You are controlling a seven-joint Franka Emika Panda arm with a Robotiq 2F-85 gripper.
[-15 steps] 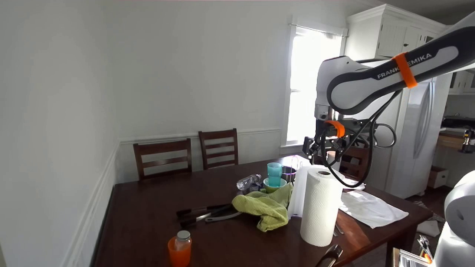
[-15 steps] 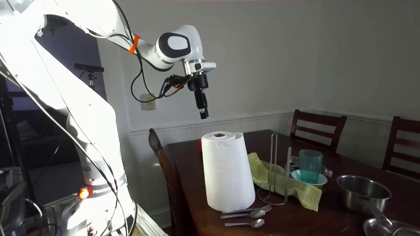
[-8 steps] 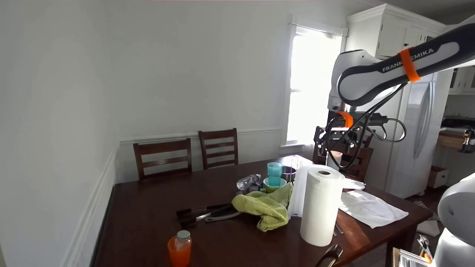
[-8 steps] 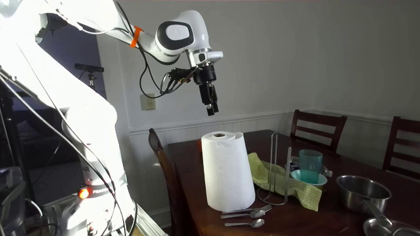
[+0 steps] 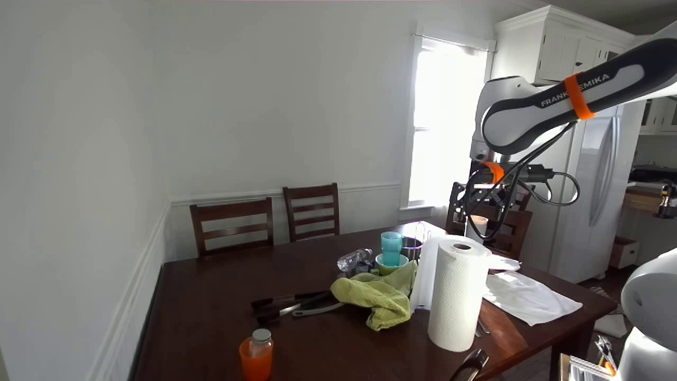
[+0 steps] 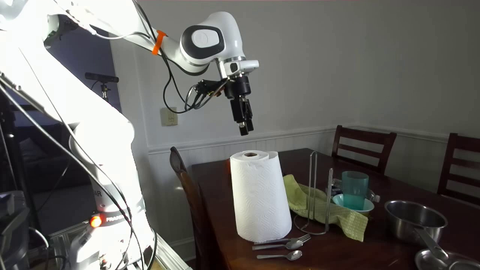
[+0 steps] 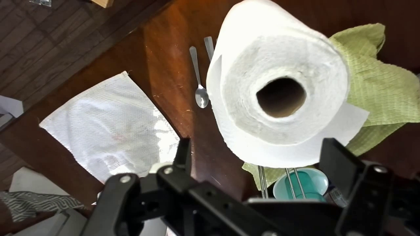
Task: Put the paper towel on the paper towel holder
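Observation:
The paper towel, a tall white roll (image 5: 456, 301), stands upright on the dark table; it also shows in an exterior view (image 6: 259, 198). In the wrist view its top (image 7: 239, 95) shows the open core, and a loose sheet hangs off its side. The holder, a thin metal wire stand (image 6: 329, 198), stands just beside the roll; its rods (image 7: 262, 183) show in the wrist view. My gripper (image 6: 246, 131) points down above the roll, apart from it. In the wrist view my gripper (image 7: 256, 142) is open and empty, its fingers wide apart, with the roll beyond the fingertips.
A yellow-green cloth (image 6: 337, 215) lies behind the holder. A teal cup (image 6: 354, 187) sits in a bowl there. A steel pot (image 6: 412, 221) and spoons (image 6: 290, 255) lie nearby. A white cloth (image 5: 529, 299) lies near the table edge. An orange cup (image 5: 256, 362) holds a jar.
My gripper has moved to the right in both exterior views and turned. It first rose, then sank slightly. The roll and the holder have not moved.

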